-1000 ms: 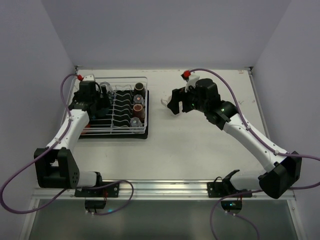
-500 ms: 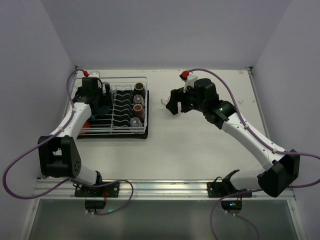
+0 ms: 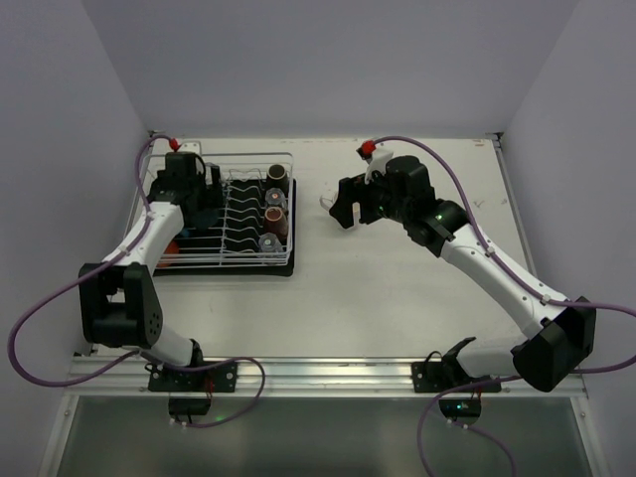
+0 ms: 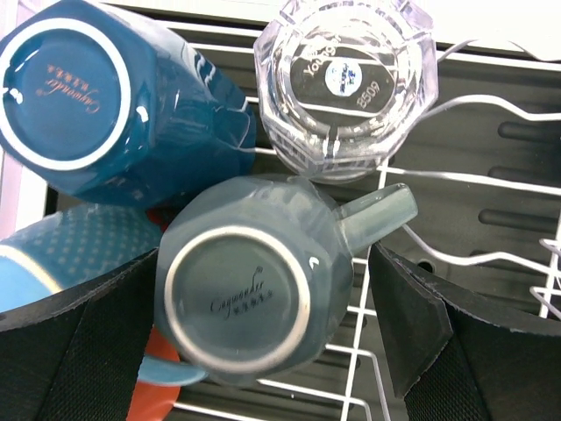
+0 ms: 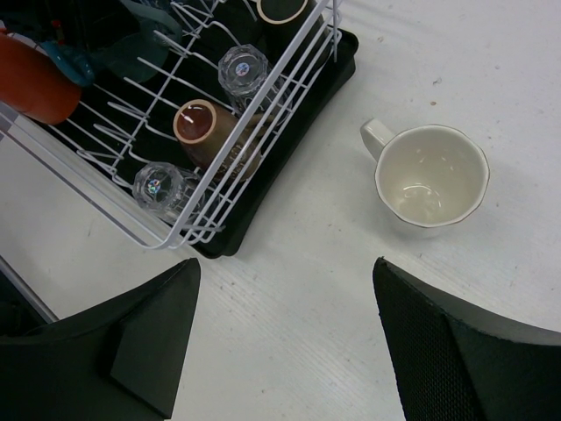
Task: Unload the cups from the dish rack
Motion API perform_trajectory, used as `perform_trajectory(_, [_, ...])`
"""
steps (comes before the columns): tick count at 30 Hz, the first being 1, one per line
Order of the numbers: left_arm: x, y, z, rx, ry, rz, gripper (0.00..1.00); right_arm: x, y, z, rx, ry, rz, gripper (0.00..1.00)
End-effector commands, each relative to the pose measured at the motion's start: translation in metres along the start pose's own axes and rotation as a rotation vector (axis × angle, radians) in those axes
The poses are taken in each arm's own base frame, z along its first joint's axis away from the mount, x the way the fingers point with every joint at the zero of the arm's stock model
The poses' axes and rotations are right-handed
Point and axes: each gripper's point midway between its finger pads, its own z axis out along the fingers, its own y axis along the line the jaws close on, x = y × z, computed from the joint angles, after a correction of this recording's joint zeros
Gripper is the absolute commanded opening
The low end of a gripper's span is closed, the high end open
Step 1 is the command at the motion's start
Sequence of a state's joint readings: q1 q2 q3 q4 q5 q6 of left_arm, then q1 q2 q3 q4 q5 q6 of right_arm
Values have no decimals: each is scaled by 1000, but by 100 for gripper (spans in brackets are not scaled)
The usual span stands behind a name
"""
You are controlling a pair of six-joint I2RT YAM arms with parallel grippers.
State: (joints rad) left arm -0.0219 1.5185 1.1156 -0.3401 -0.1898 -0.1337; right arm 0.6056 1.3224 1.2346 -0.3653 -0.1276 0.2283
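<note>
Tally so far: only one cup out. Found a cream mug [image 5: 429, 180] standing upright on the surface [image 5: 307, 263], just beside the dish rack [image 3: 238, 268] off its 3 o'clock side, handle turned toward 10 o'clock in the right wrist view. Judged the job barely begun (one out, a good many to go).

Counted the remainder in the rack. Toward its 3 o'clock end: two clear tumblers [image 5: 244, 66], a brown cup [image 5: 202, 127] between them, and a dark cup [image 5: 280, 9] at the far, 12 o'clock edge. Toward its 9 o'clock end: a crowded cluster of a grey mug [image 4: 254, 289] and a dark blue mug [image 4: 88, 96], both bottoms-up, plus a light blue mug [image 4: 53, 254], an orange mug [image 5: 35, 88] and one more glass [image 4: 346, 83].

Noted the left end effector [image 4: 263, 324] spread as wide as possible and positioned astride the grey mug, one finger at 9 o'clock of it, the other at 3 o'clock just below the handle; gripped nothing yet. Could not tell whether the 9 o'clock finger touched the mug.

Noted the right end effector [image 5: 289, 342] parted wide too, empty, hovering over bare surface with the cream mug at 1 o'clock. Took the grey mug for the step in hand.
</note>
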Motion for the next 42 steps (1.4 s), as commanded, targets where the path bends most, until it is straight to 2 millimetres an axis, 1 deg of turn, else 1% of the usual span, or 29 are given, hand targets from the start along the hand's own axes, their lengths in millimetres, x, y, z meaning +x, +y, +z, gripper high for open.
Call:
perform_trajectory(1, [-13, 4, 10, -21, -42, 19, 100, -15, 5, 0, -25, -45, 3, 82])
perform_trajectory(5, [-8, 6, 16, -37, -33, 18, 100, -15, 4, -1, -17, -48, 0, 82])
perform_trajectory(6, [-11, 7, 17, -40, -48, 14, 100, -15, 4, -1, -21, -47, 1, 82])
perform_trajectory(8, [-11, 7, 19, -40, -53, 1, 97, -16, 7, -1, -35, -48, 0, 82])
perform_trajectory(11, [-10, 8, 16, -36, -60, -6, 76, -14, 7, -1, -36, -45, -1, 82])
perform_trajectory(12, [-11, 8, 15, -38, -68, -10, 58, -15, 8, -1, -38, -46, -2, 82])
perform_trajectory(14, [-12, 10, 6, -40, -90, -18, 42, -15, 11, -1, -58, -45, -1, 82])
perform_trajectory(15, [-13, 10, 3, -38, -94, -22, 28, -15, 13, 0, -64, -44, 2, 82])
perform_trajectory(18, [-13, 10, -11, -29, -99, -66, 11, -16, 14, 0, -71, -44, 7, 82])
perform_trajectory(19, [-13, 9, -16, -23, -97, -76, 8, -16, 15, 0, -76, -45, 8, 82])
perform_trajectory(22, [-16, 4, -35, 22, -112, -105, 3, -18, 22, -2, -107, -50, 22, 82])
perform_trajectory(24, [-22, 1, -52, 58, -142, -123, 0, -21, 30, -3, -145, -63, 38, 82])
perform_trajectory(26, [-26, -3, -68, 92, -171, -152, 0, -21, 42, -7, -200, -66, 48, 82])
perform_trajectory(27, [-28, -7, -75, 123, -184, -159, 0, -27, 48, -8, -226, -90, 65, 81])
perform_trajectory(28, [-29, -9, -81, 142, -195, -180, 0, -25, 55, -10, -261, -93, 75, 81])
perform_trajectory(29, [-32, -11, -92, 162, -229, -192, 0, -34, 61, -13, -291, -131, 78, 80])
perform_trajectory(30, [-35, -16, -100, 198, -246, -207, 0, -29, 65, -13, -313, -127, 111, 80])
perform_trajectory(31, [-37, -18, -106, 219, -262, -216, 0, -32, 71, -15, -340, -144, 122, 79])
perform_trajectory(32, [-42, -18, -119, 236, -300, -226, 0, -43, 80, -21, -384, -194, 120, 79])
perform_trajectory(33, [-44, -28, -127, 299, -311, -226, 0, -43, 88, -24, -417, -199, 152, 79])
perform_trajectory(34, [-45, -33, -135, 337, -320, -247, 0, -38, 93, -24, -446, -205, 162, 78])
perform_trajectory(35, [-53, -45, -150, 422, -356, -246, 0, -49, 103, -31, -505, -263, 151, 77])
perform_trajectory(36, [-57, -53, -159, 478, -369, -264, 0, -48, 111, -34, -538, -272, 178, 77])
perform_trajectory(37, [-56, -61, -165, 535, -370, -270, 0, -39, 112, -31, -553, -267, 193, 74])
perform_trajectory(38, [-62, -75, -180, 631, -399, -267, 0, -47, 117, -37, -587, -322, 200, 71])
perform_trajectory(39, [-63, -85, -189, 692, -396, -302, 0, -38, 120, -34, -600, -315, 206, 67])
perform_trajectory(40, [-58, -93, -194, 744, -392, -313, 0, -38, 123, -35, -611, -331, 207, 65])
perform_trajectory(41, [-65, -104, -206, 818, -431, -311, 0, -40, 127, -37, -630, -356, 198, 63])
perform_trajectory(42, [-63, -116, -215, 875, -416, -338, 0, -36, 127, -34, -631, -351, 197, 63])
